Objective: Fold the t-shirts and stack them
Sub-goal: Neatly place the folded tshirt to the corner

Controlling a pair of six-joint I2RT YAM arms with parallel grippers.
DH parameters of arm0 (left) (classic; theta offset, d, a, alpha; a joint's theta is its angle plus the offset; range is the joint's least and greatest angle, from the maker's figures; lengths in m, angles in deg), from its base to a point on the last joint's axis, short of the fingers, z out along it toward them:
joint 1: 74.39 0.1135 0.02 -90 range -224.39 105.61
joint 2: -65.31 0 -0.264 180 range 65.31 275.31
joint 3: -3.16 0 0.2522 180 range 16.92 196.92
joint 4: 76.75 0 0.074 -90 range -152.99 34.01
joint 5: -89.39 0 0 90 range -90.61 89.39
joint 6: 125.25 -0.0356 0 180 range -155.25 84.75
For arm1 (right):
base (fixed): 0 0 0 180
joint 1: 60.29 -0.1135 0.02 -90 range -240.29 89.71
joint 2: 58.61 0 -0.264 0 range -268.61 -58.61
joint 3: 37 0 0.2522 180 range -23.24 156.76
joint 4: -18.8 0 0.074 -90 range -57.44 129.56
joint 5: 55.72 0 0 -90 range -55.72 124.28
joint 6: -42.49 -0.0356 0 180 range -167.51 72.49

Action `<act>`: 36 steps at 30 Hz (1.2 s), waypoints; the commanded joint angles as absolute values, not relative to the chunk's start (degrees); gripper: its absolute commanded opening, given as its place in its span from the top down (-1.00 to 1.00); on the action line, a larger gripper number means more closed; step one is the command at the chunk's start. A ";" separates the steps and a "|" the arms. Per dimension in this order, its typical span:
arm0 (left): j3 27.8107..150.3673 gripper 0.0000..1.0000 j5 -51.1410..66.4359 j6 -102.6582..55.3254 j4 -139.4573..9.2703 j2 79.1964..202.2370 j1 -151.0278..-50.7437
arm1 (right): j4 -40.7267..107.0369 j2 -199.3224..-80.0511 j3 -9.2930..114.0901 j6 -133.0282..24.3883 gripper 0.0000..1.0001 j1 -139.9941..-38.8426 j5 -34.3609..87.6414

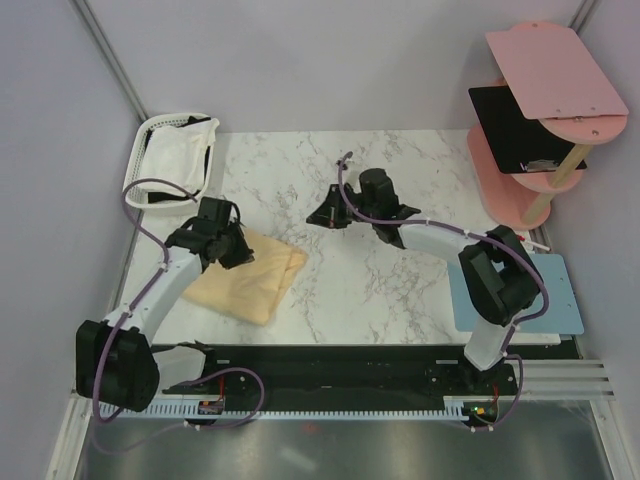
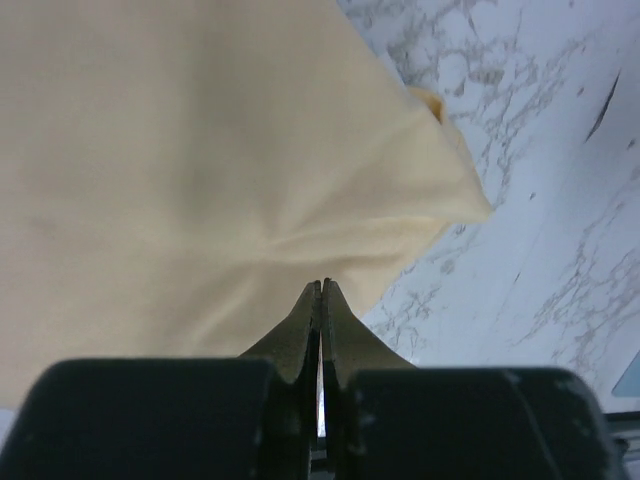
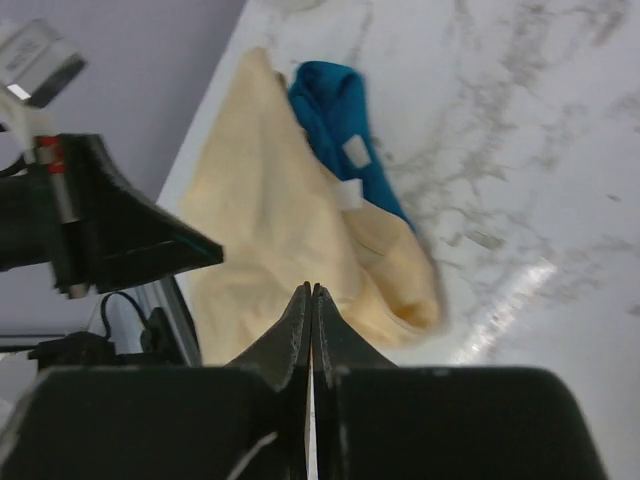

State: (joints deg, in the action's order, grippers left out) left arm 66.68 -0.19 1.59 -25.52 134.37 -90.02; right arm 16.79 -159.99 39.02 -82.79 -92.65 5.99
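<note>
The pale yellow-cream t-shirt [image 1: 250, 282] lies folded on the marble table at the left front; it also shows in the left wrist view [image 2: 200, 170] and the right wrist view [image 3: 270, 230]. A teal blue t-shirt [image 3: 340, 110] shows at its far edge, partly under it; it is hidden in the top view. A white t-shirt [image 1: 182, 152] lies in the basket. My left gripper [image 1: 232, 250] is shut and empty, with its tips [image 2: 321, 285] over the yellow shirt. My right gripper [image 1: 326, 215] is shut and empty above the table's middle, pointing at the yellow shirt [image 3: 312, 288].
A white slotted basket [image 1: 143, 142] stands at the back left corner. A light-blue mat [image 1: 520, 295] lies at the right front under the right arm. A pink tiered stand [image 1: 545, 110] with a black board stands at the back right.
</note>
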 commanded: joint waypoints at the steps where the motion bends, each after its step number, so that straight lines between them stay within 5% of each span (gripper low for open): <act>1: 64.39 0.96 12.76 0.62 -37.45 135.53 -80.74 | 15.78 -164.68 46.28 -84.85 1.00 -100.00 -1.39; 5: 60.61 0.96 31.70 1.23 -51.19 140.88 -65.80 | 12.19 -168.37 47.17 -87.57 1.00 -105.28 -5.60; 10: 60.16 0.96 46.64 5.26 -63.41 153.19 -62.70 | 2.71 -170.93 43.13 -92.58 1.00 -110.99 -9.75; 36: 62.36 0.96 45.09 7.29 -68.61 167.35 -62.35 | -14.97 -187.98 43.30 -107.62 1.00 -125.33 -7.91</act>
State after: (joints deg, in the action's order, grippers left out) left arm 61.13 44.71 6.12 -66.63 166.13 -62.51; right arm -8.06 -185.91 43.26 -105.07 -123.62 -8.74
